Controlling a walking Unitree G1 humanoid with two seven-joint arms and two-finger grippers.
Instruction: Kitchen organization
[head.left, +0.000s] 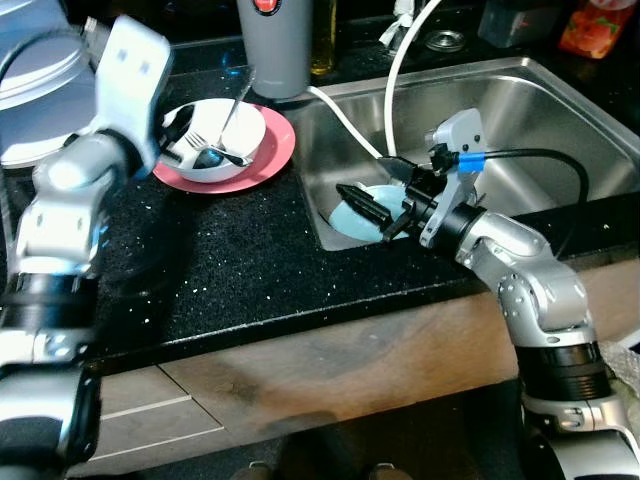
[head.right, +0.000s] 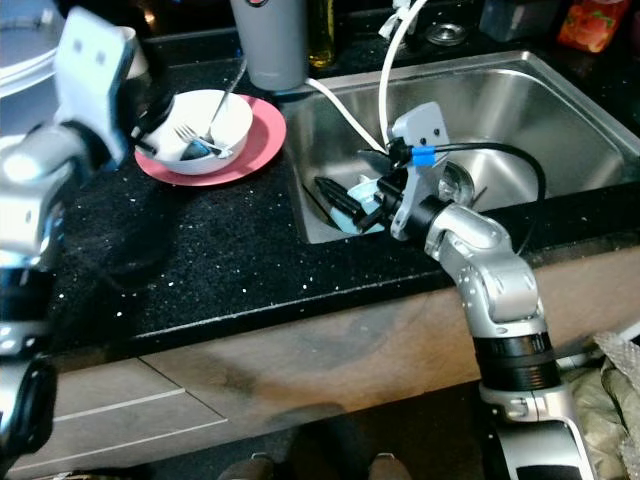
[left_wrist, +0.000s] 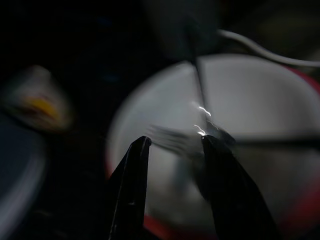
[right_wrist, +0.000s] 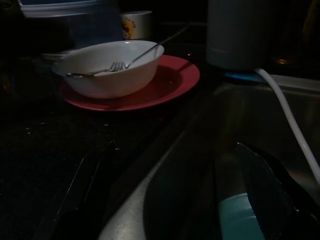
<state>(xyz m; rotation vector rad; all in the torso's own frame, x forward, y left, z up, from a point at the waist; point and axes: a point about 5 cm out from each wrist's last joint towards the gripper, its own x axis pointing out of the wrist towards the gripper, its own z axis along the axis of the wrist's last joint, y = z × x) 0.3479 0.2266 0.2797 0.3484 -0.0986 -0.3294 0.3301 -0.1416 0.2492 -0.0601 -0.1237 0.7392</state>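
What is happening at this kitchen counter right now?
A humanoid robot stands at a black counter. Its left claw is open over the white bowl, which holds a fork and sits on a red plate. Its right claw is over the steel sink, open above a light blue dish.
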